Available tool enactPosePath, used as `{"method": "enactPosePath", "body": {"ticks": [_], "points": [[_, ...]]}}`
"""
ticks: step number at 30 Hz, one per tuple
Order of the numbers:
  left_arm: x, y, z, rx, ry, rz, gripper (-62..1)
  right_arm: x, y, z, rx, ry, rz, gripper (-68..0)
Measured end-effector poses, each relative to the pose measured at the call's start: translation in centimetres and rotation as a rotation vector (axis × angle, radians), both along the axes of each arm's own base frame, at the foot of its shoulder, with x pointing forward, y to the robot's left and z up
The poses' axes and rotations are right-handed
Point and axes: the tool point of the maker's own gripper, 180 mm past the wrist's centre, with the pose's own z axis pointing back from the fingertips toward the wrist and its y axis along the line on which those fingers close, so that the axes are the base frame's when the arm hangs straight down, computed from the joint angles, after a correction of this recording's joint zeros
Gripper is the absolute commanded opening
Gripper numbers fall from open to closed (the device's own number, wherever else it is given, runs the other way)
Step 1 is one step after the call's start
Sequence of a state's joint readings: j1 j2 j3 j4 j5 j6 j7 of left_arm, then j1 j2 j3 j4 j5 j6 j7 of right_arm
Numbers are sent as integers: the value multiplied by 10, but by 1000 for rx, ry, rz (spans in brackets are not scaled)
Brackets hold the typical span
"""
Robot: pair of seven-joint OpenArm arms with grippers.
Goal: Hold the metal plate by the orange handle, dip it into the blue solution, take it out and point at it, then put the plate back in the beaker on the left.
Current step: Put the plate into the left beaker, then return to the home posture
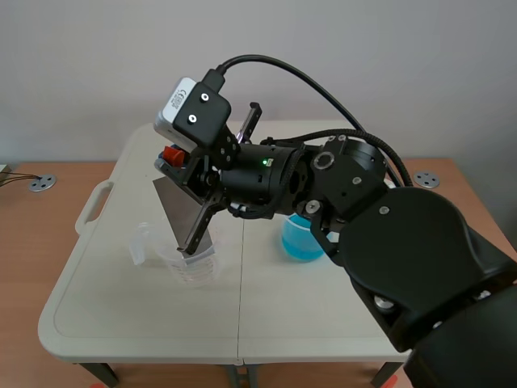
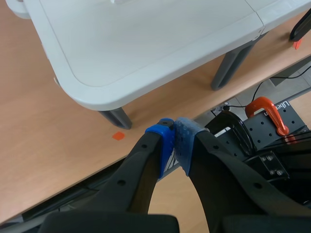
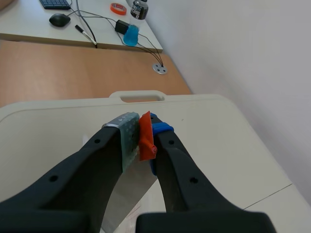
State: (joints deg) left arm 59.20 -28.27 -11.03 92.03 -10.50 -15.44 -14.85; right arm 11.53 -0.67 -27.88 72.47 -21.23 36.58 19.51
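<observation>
My right gripper [image 1: 176, 158] is shut on the orange handle [image 1: 171, 153] of the metal plate [image 1: 182, 212]. The plate hangs tilted over the left half of the white table, its lower corner at the mouth of the clear empty beaker [image 1: 192, 265]. The beaker of blue solution [image 1: 301, 240] stands to the right, partly hidden behind my right arm. In the right wrist view the orange handle [image 3: 146, 141] is pinched between the pads of the right gripper [image 3: 144, 141]. My left gripper [image 2: 176, 141] is shut on nothing, low beside the table's corner.
The white folding table [image 1: 121, 307] has a carry handle [image 1: 93, 206] on its left edge and a seam down the middle. An orange clamp [image 2: 265, 109] and a black perforated board lie near the left gripper. A desk with a mouse [image 3: 60, 20] and cables stands beyond the table.
</observation>
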Motion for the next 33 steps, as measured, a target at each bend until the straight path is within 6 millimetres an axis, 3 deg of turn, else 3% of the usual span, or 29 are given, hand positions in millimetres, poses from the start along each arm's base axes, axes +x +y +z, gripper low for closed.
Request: {"method": "enactPosePath", "body": {"ticks": [7, 16, 24, 29, 33], "points": [[0, 0, 0, 0, 0, 0, -594, 3, -4, -16, -3, 31, -29, -662], [0, 0, 0, 0, 0, 0, -594, 2, -4, -24, 2, 49, -30, -649], [0, 0, 0, 0, 0, 0, -594, 2, -5, -25, -3, 51, -32, -422], [0, 0, 0, 0, 0, 0, -594, 2, -5, -25, -5, 52, -33, -242], [0, 0, 0, 0, 0, 0, -594, 2, -5, -25, -5, 52, -33, -154]]}}
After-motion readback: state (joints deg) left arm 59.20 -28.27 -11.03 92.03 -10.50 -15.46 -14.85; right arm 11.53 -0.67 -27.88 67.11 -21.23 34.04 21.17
